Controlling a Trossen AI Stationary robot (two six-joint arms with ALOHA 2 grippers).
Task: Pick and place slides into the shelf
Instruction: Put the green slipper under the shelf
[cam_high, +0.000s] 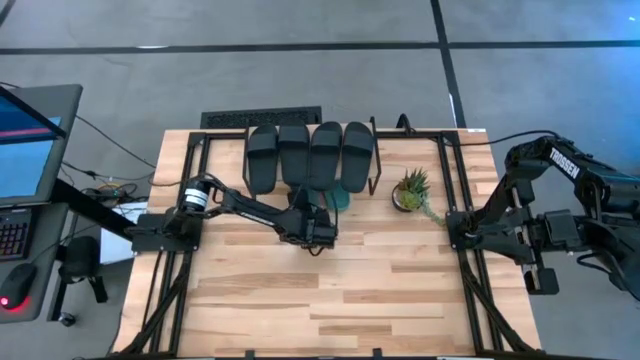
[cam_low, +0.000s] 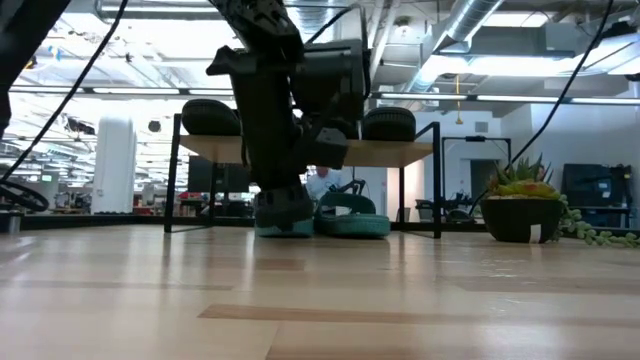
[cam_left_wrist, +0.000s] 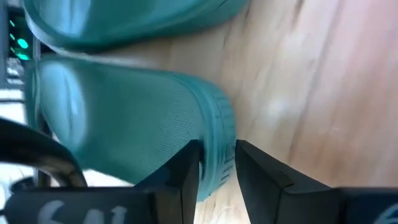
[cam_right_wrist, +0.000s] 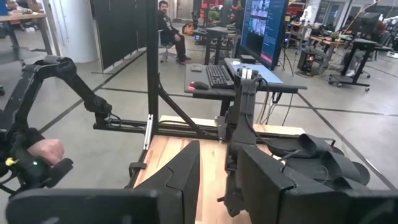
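Note:
Four black slides (cam_high: 310, 155) lie side by side on the shelf's (cam_low: 400, 152) plank top. Two teal slides rest sole-down on the table partly under the shelf. My left gripper (cam_left_wrist: 217, 149) stands over the left one (cam_low: 285, 226) and is shut on it. The other teal slide (cam_low: 352, 222) lies right beside it, free. In the high view only a bit of teal (cam_high: 341, 199) shows past the left gripper (cam_high: 316, 226). My right gripper (cam_right_wrist: 219, 163) is open and waits above the table's right edge, near its own arm base (cam_high: 540, 240). My left gripper pinches the teal slide's ribbed side edge (cam_left_wrist: 219, 134) between its two fingers, one finger (cam_left_wrist: 186, 171) on the dotted teal face and the other (cam_left_wrist: 261, 177) outside. The fingers come from above, pointing down. The slide rests on the table (cam_low: 285, 233).
A small potted plant (cam_high: 411, 190) with a trailing stem stands right of the shelf. The shelf's black wire legs (cam_low: 438, 180) frame the space under the plank. Black frame rails (cam_high: 175, 270) run along the table's left and right sides. Bare wood lies toward the near edge.

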